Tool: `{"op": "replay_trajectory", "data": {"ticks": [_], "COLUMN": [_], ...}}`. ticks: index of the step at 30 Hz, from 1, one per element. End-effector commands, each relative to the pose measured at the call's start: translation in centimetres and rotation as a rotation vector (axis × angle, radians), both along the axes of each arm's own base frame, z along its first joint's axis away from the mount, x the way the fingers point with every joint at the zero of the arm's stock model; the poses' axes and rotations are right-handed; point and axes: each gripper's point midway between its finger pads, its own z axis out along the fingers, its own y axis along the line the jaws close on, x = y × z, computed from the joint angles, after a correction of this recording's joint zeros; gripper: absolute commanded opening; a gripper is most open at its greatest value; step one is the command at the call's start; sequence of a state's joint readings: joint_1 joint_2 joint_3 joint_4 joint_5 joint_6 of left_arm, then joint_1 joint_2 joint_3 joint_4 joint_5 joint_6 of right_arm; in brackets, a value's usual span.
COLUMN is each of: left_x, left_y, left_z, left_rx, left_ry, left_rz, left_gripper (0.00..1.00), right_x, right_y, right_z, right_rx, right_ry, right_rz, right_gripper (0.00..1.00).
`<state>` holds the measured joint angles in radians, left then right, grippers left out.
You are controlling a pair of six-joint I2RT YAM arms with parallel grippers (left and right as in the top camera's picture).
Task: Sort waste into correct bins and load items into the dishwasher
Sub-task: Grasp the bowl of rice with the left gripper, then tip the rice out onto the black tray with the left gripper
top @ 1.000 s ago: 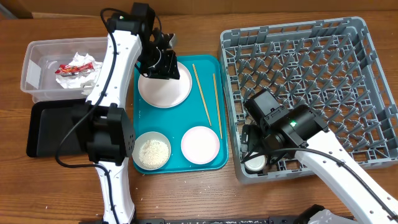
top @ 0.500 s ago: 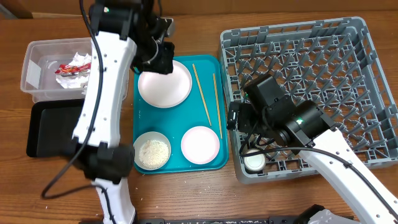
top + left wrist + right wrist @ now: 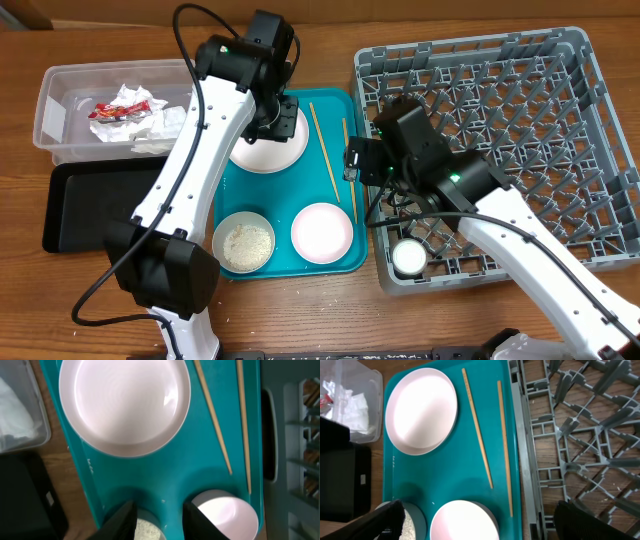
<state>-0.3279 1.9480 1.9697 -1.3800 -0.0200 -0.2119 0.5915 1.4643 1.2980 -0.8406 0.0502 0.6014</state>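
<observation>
- Left tool (image 3: 156, 512): fingers narrowly parted, empty, hovering above the teal tray (image 3: 340, 100) near the plate (image 3: 125, 405), a round, glossy, whitish-pink piece. Probably moving on past it towards the rice bowl.
- Right tool (image 3: 479, 512): spread wide, empty, over the chopsticks (image 3: 477, 430), which are thin wood and lie near-parallel.
- Cup (image 3: 408, 257): small, white, in the grey peg-grid dishwasher rack (image 3: 560, 60).
- Wrappers (image 3: 120, 108): crumpled, in the clear tub (image 3: 55, 95).
- Rice bowl (image 3: 245, 243), empty bowl (image 3: 322, 232): on the tray.

A brown wooden table (image 3: 60, 300) with visible grain fills the whole background, evenly lit.
</observation>
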Motion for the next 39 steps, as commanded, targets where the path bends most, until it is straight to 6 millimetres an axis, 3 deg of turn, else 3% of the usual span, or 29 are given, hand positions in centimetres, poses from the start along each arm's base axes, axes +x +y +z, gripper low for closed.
{"op": "replay_trajectory", "data": {"ticks": [1,7,12,13,15,16,23,29,35,39], "left_x": [0.6,1.0,-0.4,-0.6,-1.7,-2.2,-7.3,-9.7,-10.4,-11.0], "left_y": [-0.9,-1.7,-2.1,-2.2,-2.2,-2.1,0.4,1.6,1.5,1.8], "left_z": [-1.6,-5.2,-6.8,-6.8,-6.9,-6.9,-5.3,-5.0,-8.2,-10.9], "left_rx": [-0.007,-0.018,-0.040,-0.045,-0.041,-0.035,0.050,0.071,0.008,0.017], "left_ry": [-0.012,-0.015,0.047,0.058,0.098,0.116,0.270,0.239,0.185,0.197], "left_rz": [0.016,0.035,0.033,0.030,0.033,0.041,0.090,0.168,0.246,0.291], "left_gripper": [0.33,0.38,0.35,0.35,0.22,0.21,0.18,0.22,0.29,0.29], "right_x": [0.5,0.7,0.7,0.7,0.7,0.6,0.4,0.1,0.0,-0.2], "right_y": [0.4,-0.3,-0.5,-0.5,-0.5,-0.5,-0.7,-0.9,-0.9,-1.0], "right_z": [1.1,1.9,1.8,1.8,1.8,1.7,1.5,1.2,1.2,1.0], "right_rx": [0.020,0.035,0.034,0.033,0.032,0.031,0.021,0.011,0.009,0.003], "right_ry": [-0.034,-0.046,-0.041,-0.041,-0.038,-0.036,-0.025,-0.008,-0.006,0.004], "right_rz": [0.003,-0.014,-0.016,-0.016,-0.016,-0.016,-0.013,-0.013,-0.012,-0.013], "right_gripper": [0.96,0.96,0.96,0.96,0.96,0.96,0.96,0.97,0.97,0.97]}}
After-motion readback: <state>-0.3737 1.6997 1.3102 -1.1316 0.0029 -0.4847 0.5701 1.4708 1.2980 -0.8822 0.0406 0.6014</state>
